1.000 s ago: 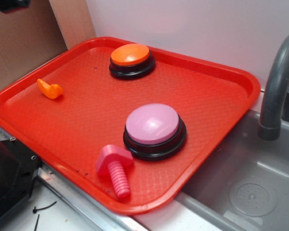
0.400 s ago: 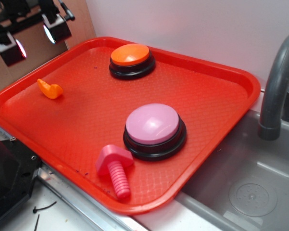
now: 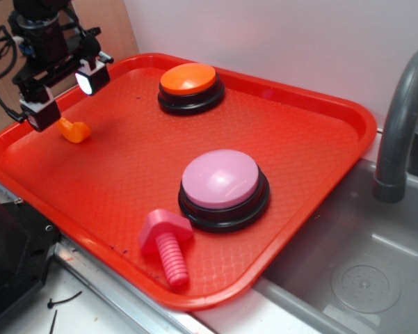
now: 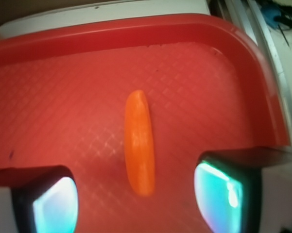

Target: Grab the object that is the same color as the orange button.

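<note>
Exterior and wrist views. A red plastic tray [image 3: 313,132] with a raised, rounded rim and a fine diamond-embossed floor carries four items. The orange piece [image 3: 75,131], a small, smooth, glossy blob, lies near the tray's left corner; from the wrist it appears as a narrow elongated strip [image 4: 139,142] with rounded ends, lying flat on the embossed floor. The gripper [image 3: 62,94] hangs directly above it, spread wide, with nothing held; its two black, box-shaped fingers [image 4: 226,187] bear pale reflective pads and stand on either side of the piece, apart from it. The orange button [image 3: 188,78], a smooth shallow dome on a black circular base, sits near the far edge. A larger pink button [image 3: 220,179] of the same form sits toward the tray's middle. A pink bolt [image 3: 167,245], with a flat head and ribbed shank, lies by the near edge. A grey curved faucet [image 3: 402,125] rises over a grey sink [image 3: 362,271] beside the tray's right edge.
</note>
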### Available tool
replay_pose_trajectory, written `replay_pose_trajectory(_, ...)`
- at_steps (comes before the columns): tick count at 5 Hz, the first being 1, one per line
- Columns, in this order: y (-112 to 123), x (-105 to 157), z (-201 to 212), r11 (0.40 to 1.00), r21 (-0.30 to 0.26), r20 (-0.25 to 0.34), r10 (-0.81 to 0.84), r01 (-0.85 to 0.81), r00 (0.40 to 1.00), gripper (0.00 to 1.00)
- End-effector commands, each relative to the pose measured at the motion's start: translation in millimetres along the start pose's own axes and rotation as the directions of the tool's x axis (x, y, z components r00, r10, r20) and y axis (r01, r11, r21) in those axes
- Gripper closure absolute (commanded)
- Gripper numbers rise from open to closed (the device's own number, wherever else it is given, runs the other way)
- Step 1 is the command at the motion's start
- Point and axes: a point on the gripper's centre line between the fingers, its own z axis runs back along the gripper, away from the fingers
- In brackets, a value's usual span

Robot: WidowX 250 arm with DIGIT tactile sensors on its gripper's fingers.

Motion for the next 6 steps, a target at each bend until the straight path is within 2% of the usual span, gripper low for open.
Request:
replay_pose_trajectory(1,10,16,-20,0.997,0.033,0.04,0.071,-0.073,0.997,0.0)
replay_pose_trajectory(2,12,13,-31,0.997,0.046,0.049,0.064,-0.067,0.997,0.21)
replay_pose_trajectory(3,17,13,-43,0.996,0.029,0.05,0.08,-0.082,0.996,1.0)
replay_pose_trajectory(5,21,9,-43,0.997,0.021,0.042,0.076,-0.077,0.996,1.0)
replay_pose_trajectory(6,16,10,-12,0.992,-0.023,-0.025,-0.122,0.122,0.992,1.0)
